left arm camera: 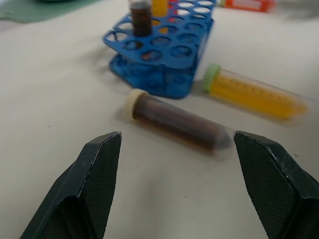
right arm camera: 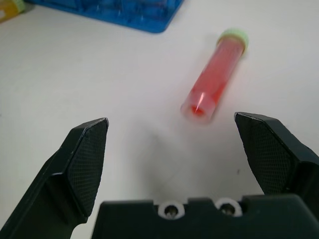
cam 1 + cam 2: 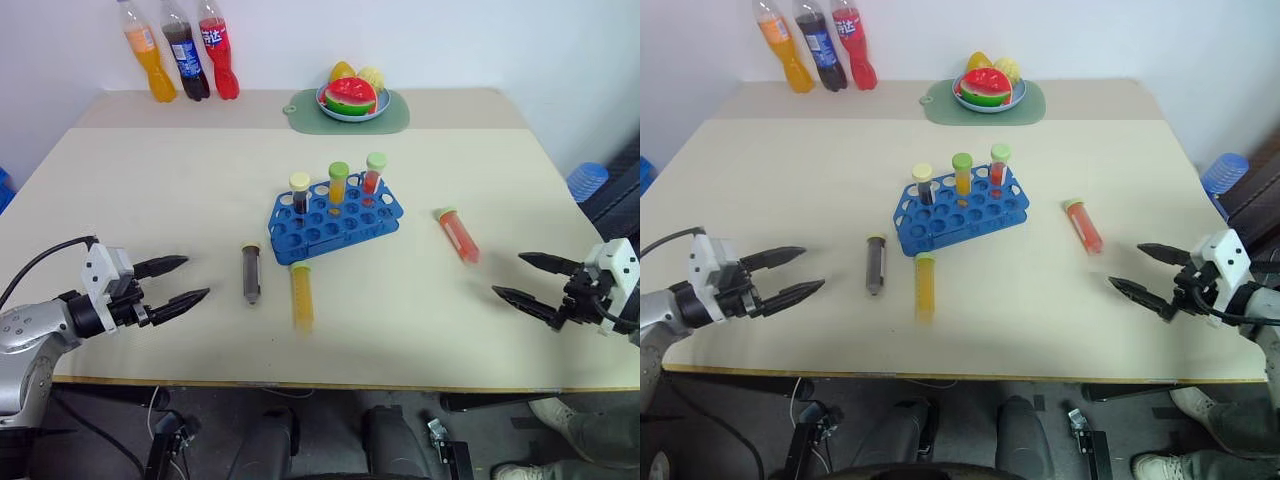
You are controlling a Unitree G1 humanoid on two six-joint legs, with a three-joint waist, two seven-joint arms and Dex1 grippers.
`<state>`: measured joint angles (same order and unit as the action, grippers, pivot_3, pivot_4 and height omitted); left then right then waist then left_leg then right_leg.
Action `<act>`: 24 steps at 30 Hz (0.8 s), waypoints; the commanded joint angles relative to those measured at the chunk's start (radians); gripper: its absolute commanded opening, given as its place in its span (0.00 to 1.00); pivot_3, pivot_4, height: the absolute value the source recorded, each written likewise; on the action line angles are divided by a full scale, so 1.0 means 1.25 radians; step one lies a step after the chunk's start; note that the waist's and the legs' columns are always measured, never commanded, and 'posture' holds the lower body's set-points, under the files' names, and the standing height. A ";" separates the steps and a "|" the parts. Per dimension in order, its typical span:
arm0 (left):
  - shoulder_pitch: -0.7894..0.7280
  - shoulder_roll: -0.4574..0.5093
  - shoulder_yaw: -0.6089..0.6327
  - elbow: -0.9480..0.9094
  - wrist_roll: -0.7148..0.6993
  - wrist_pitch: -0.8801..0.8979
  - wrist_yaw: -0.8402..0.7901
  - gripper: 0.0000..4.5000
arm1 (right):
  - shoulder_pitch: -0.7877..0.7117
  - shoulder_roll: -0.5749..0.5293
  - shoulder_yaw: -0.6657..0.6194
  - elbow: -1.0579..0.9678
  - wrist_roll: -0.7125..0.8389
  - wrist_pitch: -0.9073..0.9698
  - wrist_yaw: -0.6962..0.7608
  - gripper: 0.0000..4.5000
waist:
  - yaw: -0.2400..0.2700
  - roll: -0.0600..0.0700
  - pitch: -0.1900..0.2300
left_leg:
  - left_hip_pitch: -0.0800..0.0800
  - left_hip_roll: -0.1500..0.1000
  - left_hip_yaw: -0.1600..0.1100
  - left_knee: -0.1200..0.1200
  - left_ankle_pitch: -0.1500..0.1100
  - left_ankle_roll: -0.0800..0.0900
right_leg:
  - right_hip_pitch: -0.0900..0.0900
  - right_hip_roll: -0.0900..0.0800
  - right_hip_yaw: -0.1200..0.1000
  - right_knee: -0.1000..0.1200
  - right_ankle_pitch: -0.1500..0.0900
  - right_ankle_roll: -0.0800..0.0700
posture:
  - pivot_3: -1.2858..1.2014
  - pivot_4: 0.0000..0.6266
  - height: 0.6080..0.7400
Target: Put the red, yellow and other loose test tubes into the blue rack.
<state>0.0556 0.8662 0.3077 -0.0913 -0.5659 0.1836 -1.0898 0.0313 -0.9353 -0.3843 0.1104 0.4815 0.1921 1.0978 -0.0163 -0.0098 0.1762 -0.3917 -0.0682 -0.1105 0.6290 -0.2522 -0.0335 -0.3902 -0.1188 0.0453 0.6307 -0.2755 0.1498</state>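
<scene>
Left gripper (image 3: 180,281): jaws spread, empty, aimed at dark tube (image 3: 251,272) lying just left of blue rack (image 3: 335,220). Yellow tube (image 3: 301,294) lies at the rack's near edge; three capped tubes stand inside it. Red tube (image 3: 458,234) lies right of the rack, before right gripper (image 3: 530,279), jaws released. Tubes judged light, rigid, smooth, prone to rolling; best gripped mid-barrel. Bottle labels at the table's far-left edge are unreadable.
</scene>
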 commanded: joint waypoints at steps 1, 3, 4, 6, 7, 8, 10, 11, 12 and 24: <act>-0.006 0.016 0.001 -0.029 0.005 0.030 -0.004 0.82 | -0.003 -0.013 -0.035 -0.016 0.008 0.000 0.007 1.00 | 0.000 0.000 0.000 | 0.000 0.000 0.000 0.000 0.000 0.000 | 0.000 0.000 0.000 0.000 0.000 0.000 | 0.52 0.24 1.00; -0.017 0.009 0.000 -0.029 0.006 0.034 0.001 0.82 | -0.003 -0.006 -0.039 -0.017 0.006 0.001 0.005 1.00 | 0.001 0.000 0.000 | 0.000 0.001 0.000 0.000 0.000 0.000 | 0.000 0.000 0.000 0.000 0.000 0.000 | 0.52 0.24 1.00; -0.020 0.007 0.000 -0.030 0.006 0.037 0.002 0.82 | -0.004 -0.003 -0.041 -0.017 0.008 0.002 0.003 1.00 | 0.002 0.000 0.000 | 0.000 0.001 0.000 0.000 0.000 0.000 | 0.000 0.000 0.000 0.000 0.000 0.000 | 0.52 0.24 1.00; -0.034 0.013 0.002 -0.039 0.000 0.039 -0.013 0.82 | -0.014 0.004 -0.045 -0.022 0.015 0.012 -0.007 1.00 | 0.002 0.000 0.000 | 0.000 0.002 0.000 0.000 0.000 0.000 | 0.000 0.000 0.000 0.000 0.000 0.000 | 0.52 0.24 1.00; -0.040 0.015 0.003 -0.041 -0.001 0.038 -0.020 0.82 | -0.016 0.006 -0.045 -0.024 0.016 0.014 -0.009 1.00 | 0.002 0.000 0.000 | 0.000 0.002 0.000 0.000 0.000 0.000 | 0.000 0.000 0.000 0.000 0.000 0.000 | 0.52 0.24 1.00; -0.046 0.017 0.006 -0.046 -0.009 0.044 -0.027 0.82 | -0.023 0.008 -0.044 -0.024 0.016 0.015 -0.015 1.00 | 0.002 0.000 0.000 | 0.000 0.002 0.000 0.000 0.000 0.000 | 0.000 0.000 0.000 0.000 0.000 0.000 | 0.52 0.24 1.00; -0.053 0.017 0.008 -0.055 -0.021 0.051 -0.041 0.82 | -0.035 0.012 -0.041 -0.025 0.013 0.015 -0.025 1.00 | 0.001 0.000 0.000 | 0.000 0.002 0.000 0.000 0.000 0.000 | 0.000 0.000 0.000 0.000 0.000 0.000 | 0.52 0.24 1.00; -0.056 0.016 0.008 -0.060 -0.023 0.052 -0.047 0.82 | -0.044 0.016 -0.039 -0.027 0.009 0.014 -0.037 1.00 | 0.001 0.000 0.000 | 0.000 0.002 0.000 0.000 0.000 0.000 | 0.000 0.000 0.000 0.000 0.000 0.000 | 0.52 0.24 1.00; -0.060 0.014 0.003 -0.063 -0.017 0.046 -0.051 0.82 | -0.057 0.020 -0.034 -0.030 0.005 0.028 -0.060 1.00 | 0.000 0.000 0.000 | 0.000 0.002 0.000 0.000 0.000 0.000 | 0.000 0.000 0.000 0.000 0.000 0.000 | 0.52 0.24 1.00; -0.076 -0.023 -0.066 -0.126 0.026 0.023 -0.043 0.82 | -0.348 -0.011 0.126 -0.094 -0.005 0.487 -0.257 1.00 | 0.000 0.001 0.001 | -0.001 0.002 0.001 0.000 0.000 0.000 | -0.002 0.000 0.000 0.000 0.000 0.000 | 0.52 0.24 1.00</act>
<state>-0.0337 0.8373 0.2167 -0.2235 -0.5319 0.2271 -1.1399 -0.3580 -0.9246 -0.2377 0.0120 0.4604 0.7302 0.7874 -0.0158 -0.0080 0.1771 -0.3932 -0.0653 -0.1095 0.6287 -0.2522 -0.0336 -0.3927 -0.1188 0.0457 0.6306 -0.2753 0.1493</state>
